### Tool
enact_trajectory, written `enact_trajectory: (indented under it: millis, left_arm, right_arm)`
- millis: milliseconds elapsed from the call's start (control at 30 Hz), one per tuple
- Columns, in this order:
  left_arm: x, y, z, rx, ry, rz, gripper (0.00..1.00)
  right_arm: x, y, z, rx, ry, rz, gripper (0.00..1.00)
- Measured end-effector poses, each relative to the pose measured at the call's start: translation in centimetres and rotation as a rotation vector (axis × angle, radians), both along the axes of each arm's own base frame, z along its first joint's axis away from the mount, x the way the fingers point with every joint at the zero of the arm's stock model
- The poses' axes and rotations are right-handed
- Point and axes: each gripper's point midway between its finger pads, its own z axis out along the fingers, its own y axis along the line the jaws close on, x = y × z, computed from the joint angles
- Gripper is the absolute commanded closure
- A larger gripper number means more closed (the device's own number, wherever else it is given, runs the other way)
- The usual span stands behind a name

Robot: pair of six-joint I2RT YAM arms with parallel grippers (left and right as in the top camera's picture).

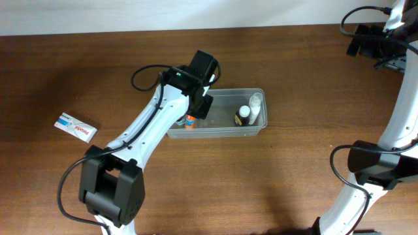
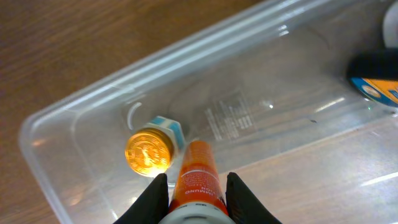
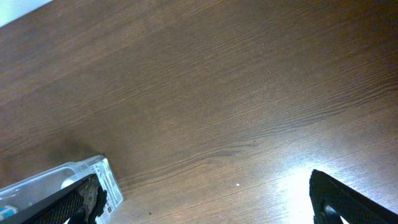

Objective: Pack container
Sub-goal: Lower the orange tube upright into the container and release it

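Container (image 1: 225,133): clear plastic tub, mid-table, upright. Likely light, thin-walled, slippery; would skid if nudged. Best hold: rim at short end.
Inside: gold-capped bottle (image 2: 149,151), white-capped dark bottle (image 1: 242,115), white bottle (image 1: 255,102).
Left gripper (image 2: 197,190) above tub's left end, pinching orange tube (image 2: 199,168); tube possibly touching tub floor, unclear.
Right gripper (image 3: 211,205) spread wide, empty, well apart.

- The left arm (image 1: 153,119) is covering the container's (image 1: 222,132) left end from overhead.
- The orange tube (image 2: 198,177) and dark bottle (image 2: 376,68) are running off the left wrist view's edges.
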Motion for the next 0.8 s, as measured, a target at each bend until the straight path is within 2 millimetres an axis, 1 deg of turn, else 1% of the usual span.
enact_trajectory:
  millis: [333, 433, 800]
  left_arm:
    - [2.1, 2.5, 0.3, -0.005, -0.041, 0.05, 0.78]
    - [2.7, 2.9, 0.4, -0.011, -0.053, 0.064, 0.78]
    - [3.3, 1.3, 0.8, -0.068, -0.085, 0.04, 0.78]
  right_arm:
    - [0.0, 0.0, 0.0, 0.0, 0.0, 0.0, 0.01]
    - [0.0, 0.0, 0.0, 0.0, 0.0, 0.0, 0.02]
    - [0.0, 0.0, 0.0, 0.0, 0.0, 0.0, 0.02]
